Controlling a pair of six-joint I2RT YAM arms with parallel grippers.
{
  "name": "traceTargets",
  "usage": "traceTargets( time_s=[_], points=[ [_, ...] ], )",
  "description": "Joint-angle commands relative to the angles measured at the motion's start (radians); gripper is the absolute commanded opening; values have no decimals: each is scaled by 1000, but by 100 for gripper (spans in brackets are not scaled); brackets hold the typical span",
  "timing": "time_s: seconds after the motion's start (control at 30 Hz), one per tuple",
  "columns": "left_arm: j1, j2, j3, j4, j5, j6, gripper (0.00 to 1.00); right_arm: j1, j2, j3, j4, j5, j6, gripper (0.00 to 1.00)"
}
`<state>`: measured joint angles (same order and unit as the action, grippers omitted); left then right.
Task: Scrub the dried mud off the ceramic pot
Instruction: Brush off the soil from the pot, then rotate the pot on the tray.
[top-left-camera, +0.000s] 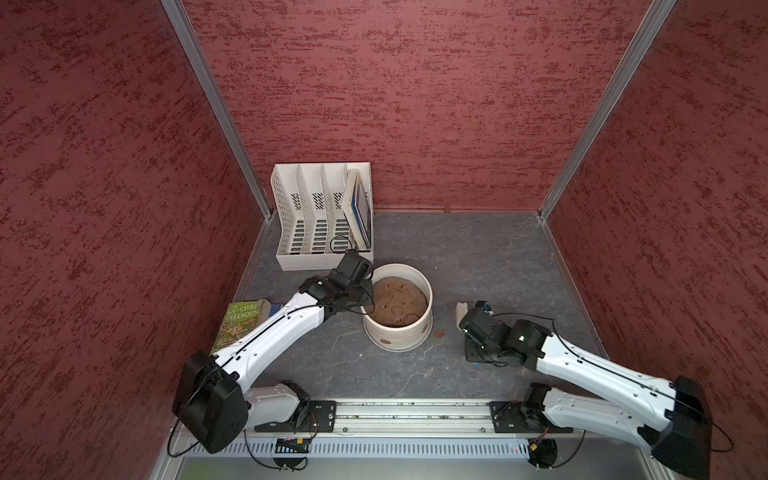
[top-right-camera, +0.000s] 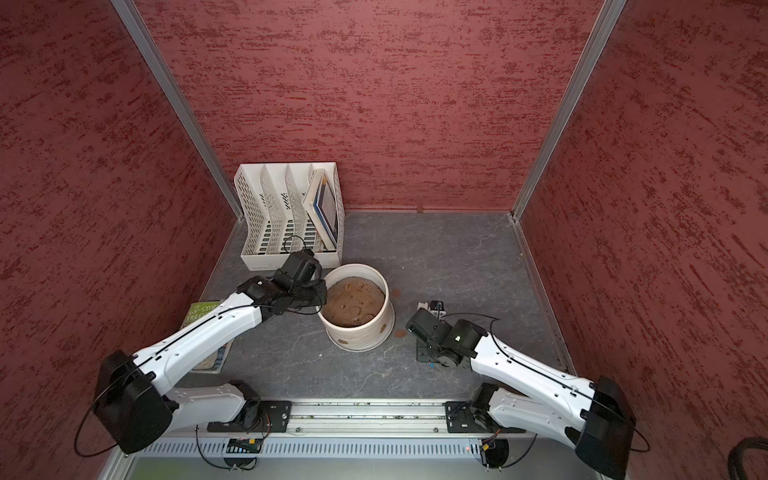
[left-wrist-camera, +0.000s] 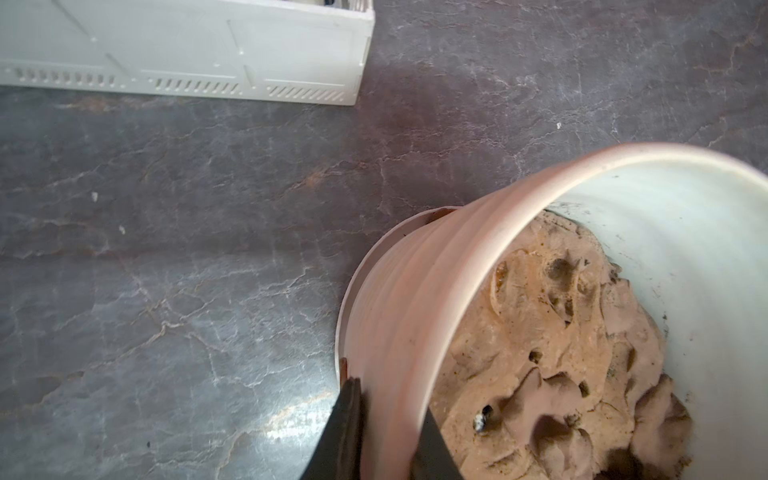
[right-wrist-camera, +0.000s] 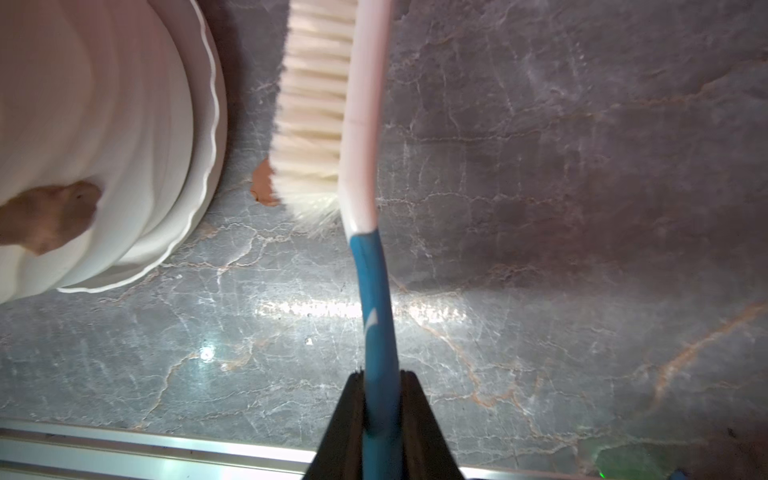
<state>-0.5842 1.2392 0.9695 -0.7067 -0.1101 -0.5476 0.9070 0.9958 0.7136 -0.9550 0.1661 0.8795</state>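
Both top views show a cream-white ceramic pot (top-left-camera: 399, 338) standing near the frame's centre on a dark grey, stone-patterned table (top-left-camera: 478, 257), which is enclosed by red textured walls. A lumpy brown mound (top-left-camera: 399, 301) fills the pot. The dried mud (top-left-camera: 385, 342) shows as small reddish-brown oval patches on the pot's near outer wall. One more flake (top-left-camera: 437, 333) lies on the table just right of the pot's foot.

The left claw (left-wrist-camera: 388, 436) reaches in from the lower left and is clamped on the pot's left rim. The left wrist view shows one finger outside the ribbed wall and the other inside.

The right claw (right-wrist-camera: 382, 415) sits right of the pot and apart from it. It is closed tightly around the blue handle of a brush (right-wrist-camera: 361, 124). The brush's white bristles face the pot, with bare table between them.

A white slotted file rack (top-left-camera: 316, 208) stands against the back wall, up and left of the pot, with books leaning in its rightmost slot. A green paperback (top-left-camera: 239, 324) lies at the left, partly under the left arm.
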Motion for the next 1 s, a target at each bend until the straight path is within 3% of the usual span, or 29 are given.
traceTargets(
  time_s=[0.0, 0.2, 0.33, 0.67, 0.97],
  points=[
    [-38, -44, -40, -3, 89, -160, 1, -5, -24, -10, 37, 20, 9, 0],
    [-58, -22, 2, 52, 99, -142, 40, 8, -21, -4, 33, 19, 15, 0],
    [-42, 23, 72, 56, 89, -72, 56, 15, -44, -10, 21, 29, 23, 0],
    [18, 132, 122, 101, 138, 91, 62, 18, -73, -6, 16, 34, 26, 0],
    [17, 159, 148, 119, 102, 122, 60, 18, -49, 7, 36, 26, 22, 0]
  ],
)
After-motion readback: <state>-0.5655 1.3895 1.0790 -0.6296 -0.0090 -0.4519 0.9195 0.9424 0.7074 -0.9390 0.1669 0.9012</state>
